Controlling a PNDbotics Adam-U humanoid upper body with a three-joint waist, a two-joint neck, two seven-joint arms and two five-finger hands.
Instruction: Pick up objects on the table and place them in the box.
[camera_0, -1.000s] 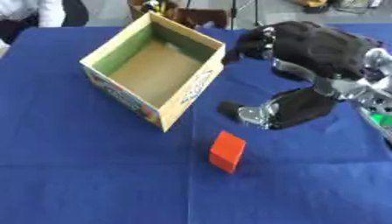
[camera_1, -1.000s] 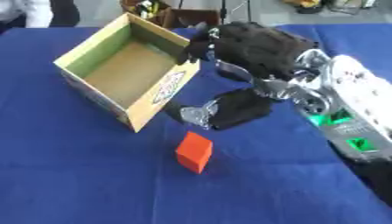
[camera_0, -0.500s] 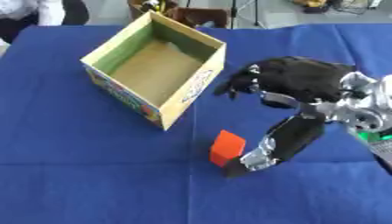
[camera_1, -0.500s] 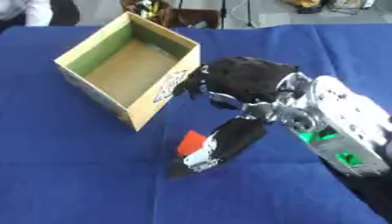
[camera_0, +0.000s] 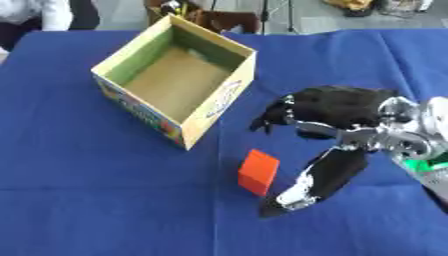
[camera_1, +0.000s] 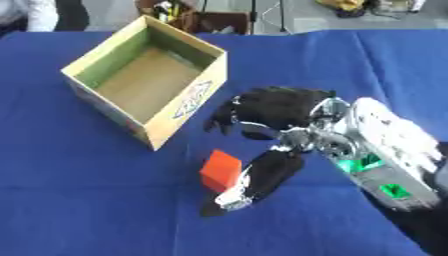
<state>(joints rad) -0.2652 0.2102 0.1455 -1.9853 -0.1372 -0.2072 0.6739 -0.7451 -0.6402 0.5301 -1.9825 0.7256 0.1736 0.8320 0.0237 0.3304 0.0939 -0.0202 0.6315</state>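
Right hand: right hand (camera_0: 328, 107) spread wide, holding nothing, thumb above the cloth, fingers curved above.
Block: orange block (camera_0: 259, 171) lies just to the hand's left, beside the thumb tip; contact unclear.
Block axis: stands slightly tilted, about as tall as wide.
Box: open cardboard box (camera_0: 144, 114) further left and farther away.
Nearer hand: the right; left not seen.
Surface: blue tablecloth (camera_0: 105, 200), bare around the block.

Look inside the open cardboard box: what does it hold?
The box shows only its bare brown floor and green inner walls. The near corner's floor is hidden by the wall. The orange block lies outside.
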